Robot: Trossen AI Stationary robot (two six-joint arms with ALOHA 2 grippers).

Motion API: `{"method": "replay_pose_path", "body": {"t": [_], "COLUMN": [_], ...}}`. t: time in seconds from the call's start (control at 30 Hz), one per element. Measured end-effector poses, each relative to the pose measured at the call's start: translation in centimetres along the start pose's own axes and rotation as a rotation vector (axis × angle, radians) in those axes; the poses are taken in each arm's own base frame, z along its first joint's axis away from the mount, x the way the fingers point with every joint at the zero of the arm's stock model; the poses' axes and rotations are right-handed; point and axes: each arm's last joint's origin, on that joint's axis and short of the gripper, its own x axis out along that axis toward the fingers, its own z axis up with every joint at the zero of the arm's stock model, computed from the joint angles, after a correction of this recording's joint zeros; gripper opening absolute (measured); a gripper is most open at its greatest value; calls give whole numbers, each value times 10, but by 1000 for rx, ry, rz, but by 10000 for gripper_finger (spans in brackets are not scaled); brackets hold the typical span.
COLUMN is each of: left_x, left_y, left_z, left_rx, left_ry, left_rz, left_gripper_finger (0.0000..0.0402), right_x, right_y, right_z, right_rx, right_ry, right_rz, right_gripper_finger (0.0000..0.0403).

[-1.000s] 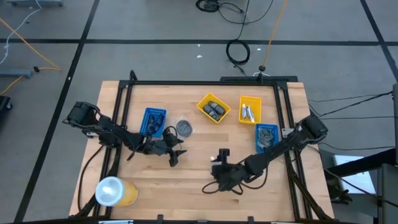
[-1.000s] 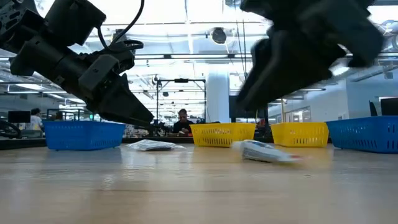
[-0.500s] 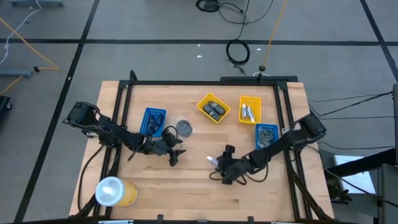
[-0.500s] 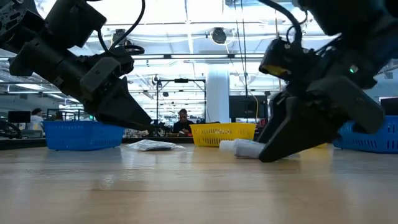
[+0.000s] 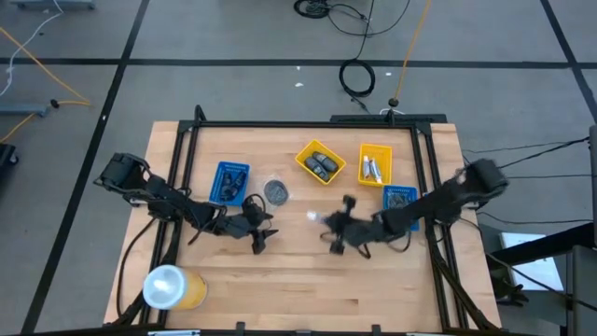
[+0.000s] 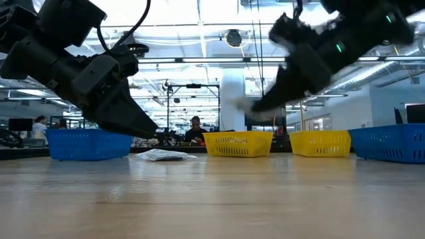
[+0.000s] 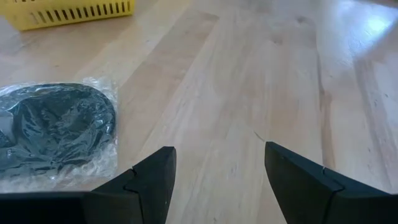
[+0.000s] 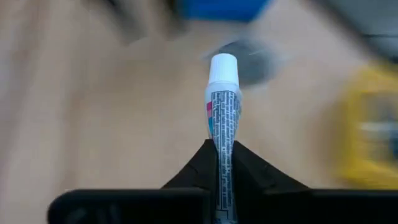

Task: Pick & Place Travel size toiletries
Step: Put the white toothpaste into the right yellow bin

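My right gripper (image 5: 333, 227) is shut on a silvery-white tube with a white cap (image 8: 222, 102), above the table's middle; in the low view the tube (image 6: 247, 106) is well above the wood. My left gripper (image 5: 262, 234) is open and empty, low over the table, left of the middle. Just beyond its fingers a flat round grey disc in clear wrap (image 7: 55, 130) lies flat on the wood; it also shows in the high view (image 5: 276, 191) and the low view (image 6: 159, 155). My right gripper pinches the tube's flat tail end (image 8: 222, 163) between its two fingers (image 8: 200, 167). The tube sticks straight out ahead of the fingers, its cap (image 8: 223, 67) farthest from them. The fingers come from the table's right, slanting down. The tube is lifted clear of the table.
A blue tray (image 5: 230, 182) stands at the left and a yellow tray (image 5: 320, 161) with dark bottles behind the middle. A yellow tray (image 5: 375, 164) with tubes and a blue tray (image 5: 399, 203) stand at the right. An orange cup (image 5: 168, 286) stands at the near left corner.
My right gripper has come down on the tube that lay on the table, then gone up and toward the far edge with it. The tube is now lifted clear, where it lay on the wood a second ago.
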Motion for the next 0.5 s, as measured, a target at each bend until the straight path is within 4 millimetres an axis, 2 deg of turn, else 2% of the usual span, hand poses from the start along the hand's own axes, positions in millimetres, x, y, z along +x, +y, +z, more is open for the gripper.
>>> {"method": "replay_pose_path", "body": {"t": [0.1, 0.2, 0.33, 0.4, 0.5], "left_x": [0, 0, 0, 0, 0], "left_y": [-1, -1, -1, -1, -1], "left_z": [-1, 0, 0, 0, 0], "left_rx": [-1, -5, -15, -15, -12], "left_ry": [1, 1, 1, 1, 1], "left_rz": [-4, -4, -4, -4, -4], "left_gripper_finger": [243, 243, 243, 243, 243], "right_x": [-20, -40, -55, -56, -50], "right_y": [-34, -77, -126, -143, -160], "right_z": [19, 29, 18, 9, -8], "right_rx": [82, 252, 407, 478, 555], "right_ry": [-14, 3, 144, 195, 284], "right_rz": [-172, -321, -501, -565, -558], "right_gripper_finger": [23, 40, 39, 32, 27]}}
